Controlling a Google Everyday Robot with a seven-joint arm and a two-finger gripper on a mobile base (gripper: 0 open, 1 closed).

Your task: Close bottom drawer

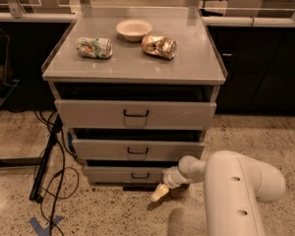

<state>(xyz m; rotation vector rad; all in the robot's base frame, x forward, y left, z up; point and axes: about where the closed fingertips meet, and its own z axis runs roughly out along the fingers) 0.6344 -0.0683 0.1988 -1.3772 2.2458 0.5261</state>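
The bottom drawer (108,174) is sitting slightly open. The hand (160,193) is hovering just below its front; I cannot tell its spread. Pushing squarely near the handle (140,175) is looking wisest.

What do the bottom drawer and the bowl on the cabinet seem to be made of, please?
The bottom drawer looks like matte grey painted sheet metal: a flat, thin-edged front panel. The bowl looks like pale paper or plastic, dull and thin-rimmed; which, I cannot tell. The gripper, low in front of the drawer near the floor, looks cream, perhaps plastic.
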